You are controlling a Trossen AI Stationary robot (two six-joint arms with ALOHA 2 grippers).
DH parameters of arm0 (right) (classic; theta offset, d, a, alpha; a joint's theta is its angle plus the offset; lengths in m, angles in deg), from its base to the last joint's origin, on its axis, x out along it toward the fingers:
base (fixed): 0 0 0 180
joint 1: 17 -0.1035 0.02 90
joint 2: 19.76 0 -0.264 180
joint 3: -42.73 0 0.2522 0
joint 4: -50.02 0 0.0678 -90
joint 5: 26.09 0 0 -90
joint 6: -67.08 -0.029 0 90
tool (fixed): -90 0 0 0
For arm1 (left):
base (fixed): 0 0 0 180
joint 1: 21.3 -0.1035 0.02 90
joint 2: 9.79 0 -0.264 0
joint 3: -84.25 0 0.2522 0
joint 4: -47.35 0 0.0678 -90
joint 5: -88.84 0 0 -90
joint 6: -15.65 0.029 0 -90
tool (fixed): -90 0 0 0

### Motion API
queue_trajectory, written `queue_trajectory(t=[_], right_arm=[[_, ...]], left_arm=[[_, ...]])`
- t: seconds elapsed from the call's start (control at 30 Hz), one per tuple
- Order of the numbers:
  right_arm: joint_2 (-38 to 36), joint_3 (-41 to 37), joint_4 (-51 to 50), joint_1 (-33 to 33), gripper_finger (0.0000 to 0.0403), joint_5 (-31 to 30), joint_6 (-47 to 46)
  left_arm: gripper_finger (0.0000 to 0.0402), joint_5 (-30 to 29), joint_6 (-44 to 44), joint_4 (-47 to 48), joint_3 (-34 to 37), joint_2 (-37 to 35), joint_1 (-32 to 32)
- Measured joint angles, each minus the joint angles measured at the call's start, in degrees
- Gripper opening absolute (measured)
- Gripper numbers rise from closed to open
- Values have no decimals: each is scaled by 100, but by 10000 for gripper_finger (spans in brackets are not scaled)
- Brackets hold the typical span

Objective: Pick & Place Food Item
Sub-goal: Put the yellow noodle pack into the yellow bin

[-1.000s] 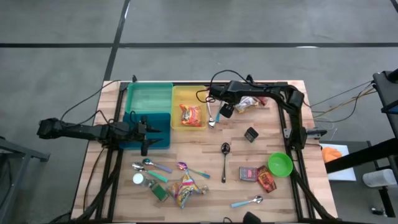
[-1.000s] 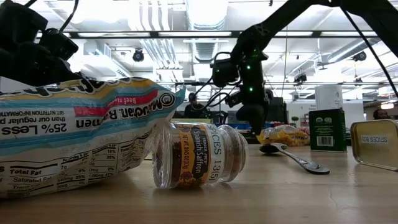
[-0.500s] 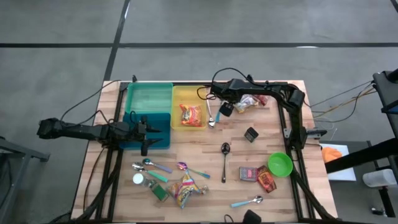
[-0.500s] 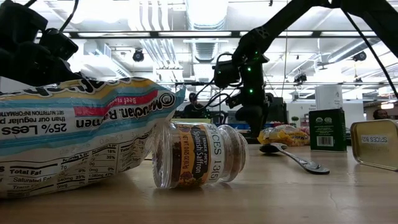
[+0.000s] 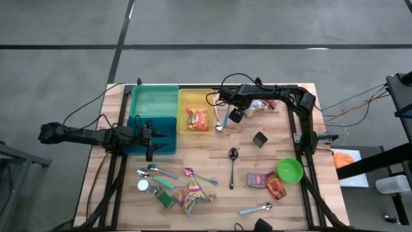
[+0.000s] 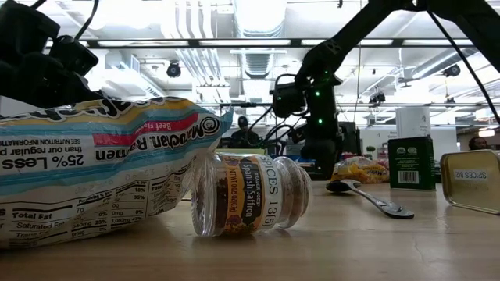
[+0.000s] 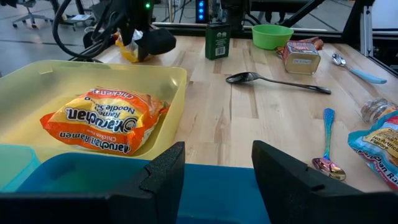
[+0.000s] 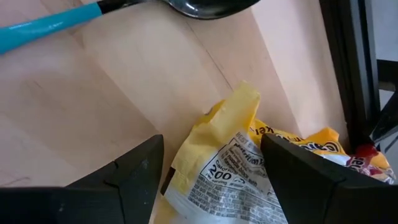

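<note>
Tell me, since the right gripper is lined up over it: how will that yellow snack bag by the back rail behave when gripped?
The yellow snack bag looks crinkled and thin, so it will probably crumple and sag. It is likely light for its bulk. The right gripper, open around its corner, may slip on the glossy film.

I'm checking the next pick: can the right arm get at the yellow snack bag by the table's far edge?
Probably yes: the right gripper hangs open right over the yellow snack bag, nothing between them.
</note>
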Motion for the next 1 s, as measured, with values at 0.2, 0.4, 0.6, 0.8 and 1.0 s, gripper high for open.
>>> queue_trajectory(t=[0.2, 0.4, 0.6, 0.8, 1.0], right_arm=[[0, -11, 16, 0, 267, -13, -13], [0, -11, 24, 2, 228, -33, -11], [0, -11, 26, 2, 148, -33, 13], [0, -11, 49, 2, 77, -39, 51], [-1, -11, 68, 2, 16, -37, 45]], left_arm=[[189, 0, -2, 0, 0, 0, 0], [189, 0, 0, 1, 0, 0, 2], [189, 0, 0, 0, 0, 0, 2], [189, 0, 0, 0, 0, 0, 2], [189, 0, 0, 0, 0, 0, 2]])
